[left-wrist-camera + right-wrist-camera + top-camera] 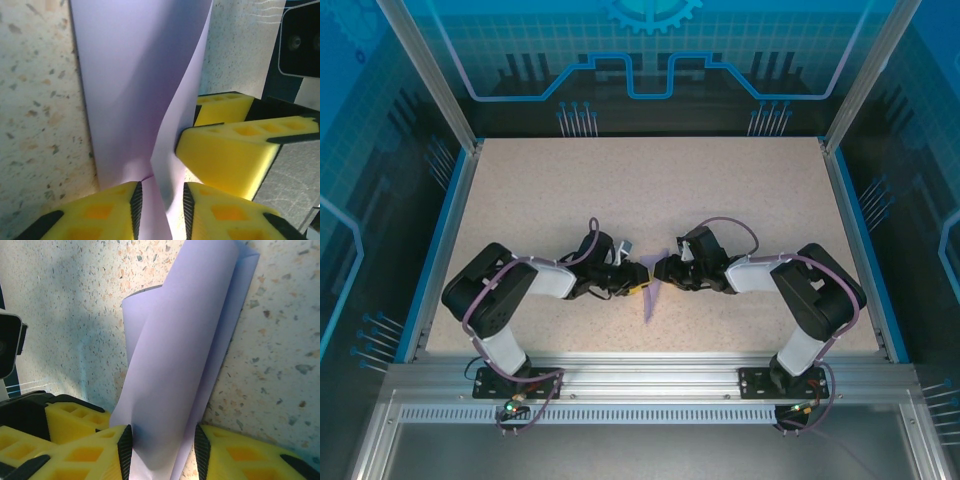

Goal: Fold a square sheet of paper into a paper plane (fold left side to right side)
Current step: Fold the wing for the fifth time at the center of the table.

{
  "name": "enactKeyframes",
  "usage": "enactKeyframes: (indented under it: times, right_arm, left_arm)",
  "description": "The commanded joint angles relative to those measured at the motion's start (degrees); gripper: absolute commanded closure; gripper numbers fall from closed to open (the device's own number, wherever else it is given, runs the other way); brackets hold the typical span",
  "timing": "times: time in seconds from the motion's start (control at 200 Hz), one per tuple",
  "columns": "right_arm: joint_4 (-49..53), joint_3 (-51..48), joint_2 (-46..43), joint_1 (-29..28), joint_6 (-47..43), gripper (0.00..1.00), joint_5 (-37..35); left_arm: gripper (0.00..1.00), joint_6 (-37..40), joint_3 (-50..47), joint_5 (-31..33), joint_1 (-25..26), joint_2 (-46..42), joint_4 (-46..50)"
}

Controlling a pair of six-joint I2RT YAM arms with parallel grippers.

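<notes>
— Left claw (pixel 162 205), state?
— Mine. The sheet of paper (pixel 135 90) passes right between my two pads. It's lavender and curled, not flat. Pads sit close on either side of it. Clamped or just bracketing it, can't tell.
— Right claw (pixel 162 442)?
— Also mine. It's part open around that sheet, and the rolled fold fills the gap from pad to pad.
— Where's the paper from the claws?
— Straight ahead of both sets of fingertips. Its long axis runs out from the left claw's tips, across the way they point. Same off the right claw, where the far end is a folded corner lying on the speckled table (pixel 280 340). From above, the claws meet tip to tip and the sheet sticks out sideways from that meeting point, toward my bases.
— Which arm is nearer?
— Neither, both are at it. The right claw's fingers sit just beside my left claw's right-hand finger, with paper curving between them.
— Next move hinges on?
— My guess: left side goes over to the right, so the loose layer has to swing toward the right claw, across that long axis. Tight there, and fingers could bump.
</notes>
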State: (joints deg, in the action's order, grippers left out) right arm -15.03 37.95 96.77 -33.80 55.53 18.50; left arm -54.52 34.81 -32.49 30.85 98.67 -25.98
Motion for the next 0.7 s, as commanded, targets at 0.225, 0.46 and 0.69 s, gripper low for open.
enactKeyframes:
  times: [0.225,0.46,0.69]
  right_arm:
    - [3.8,-0.5,3.3,-1.0,-1.0,0.6,-1.0]
    - [4.0,-0.4,3.3,-0.9,-1.1,0.6,-0.8]
    - [4.3,-0.2,3.5,-1.0,-1.4,0.6,-0.7]
  left_arm:
    - [0.95,3.7,2.2,1.4,-0.4,0.4,3.6]
    - [0.98,6.6,2.6,3.6,-0.4,-0.2,6.8]
    - [0.98,8.9,3.5,4.4,-0.4,0.5,7.5]
